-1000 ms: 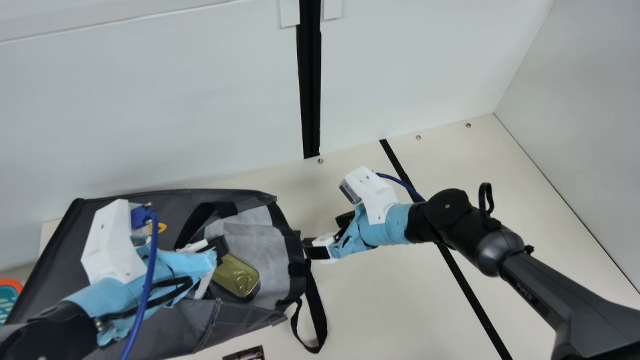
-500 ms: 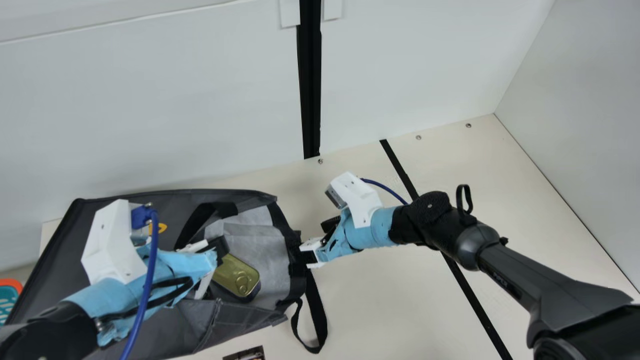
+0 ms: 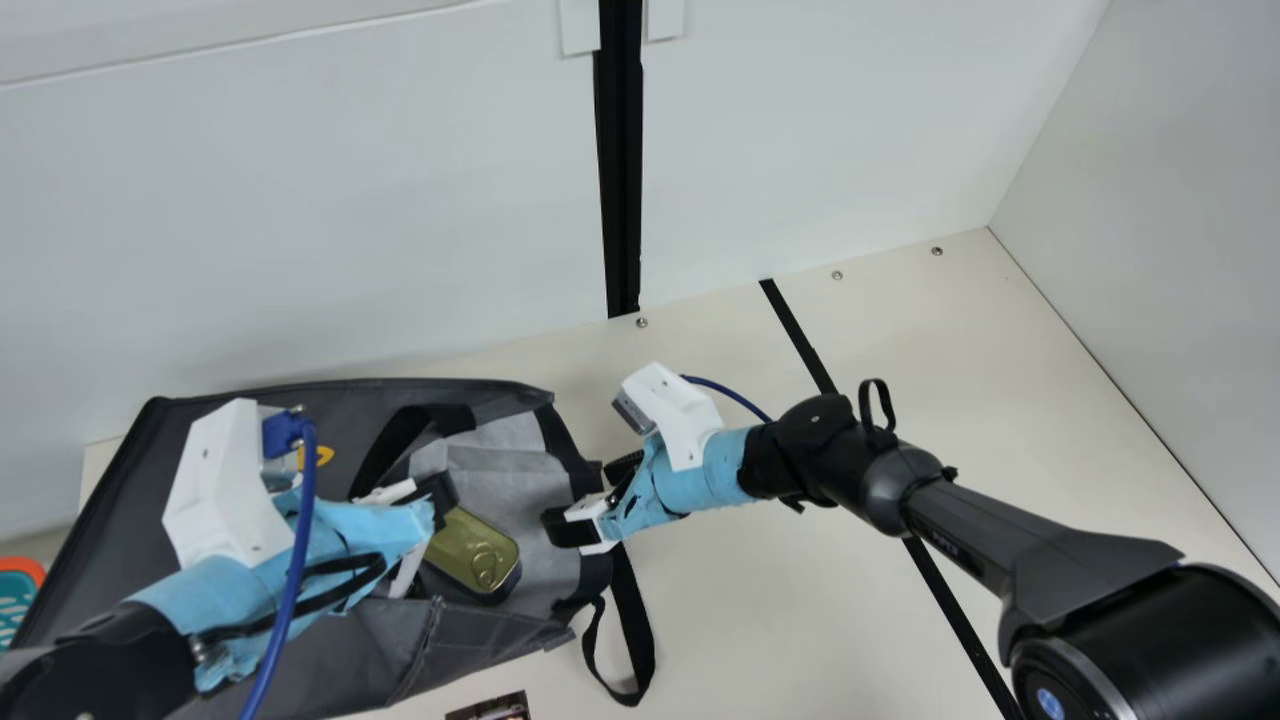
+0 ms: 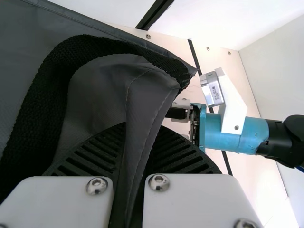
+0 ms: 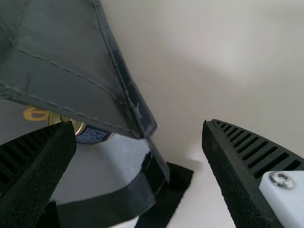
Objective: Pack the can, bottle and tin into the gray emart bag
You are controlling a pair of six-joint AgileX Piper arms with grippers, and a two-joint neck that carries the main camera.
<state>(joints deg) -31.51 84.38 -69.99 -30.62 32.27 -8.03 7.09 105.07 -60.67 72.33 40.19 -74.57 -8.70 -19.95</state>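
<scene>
Tucking-in step, apparently: left gripper (image 4: 140, 133) clamped on gray fabric bag (image 3: 345, 660); right gripper (image 5: 138, 126), apart at mouth edge, should nudge gold-topped oblong tin (image 3: 472, 550) deeper

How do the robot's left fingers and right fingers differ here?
The left fingers are closed on the gray bag's fabric; the right fingers are spread, gripping nothing. The left fingers are farther over the bag; the right fingers are by its open end. Both pairs are black and ribbed.

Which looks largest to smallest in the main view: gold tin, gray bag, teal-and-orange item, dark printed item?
1. Gray bag
2. Gold tin
3. Teal-and-orange item, visible part
4. Dark printed item, visible part; both cut off
</scene>
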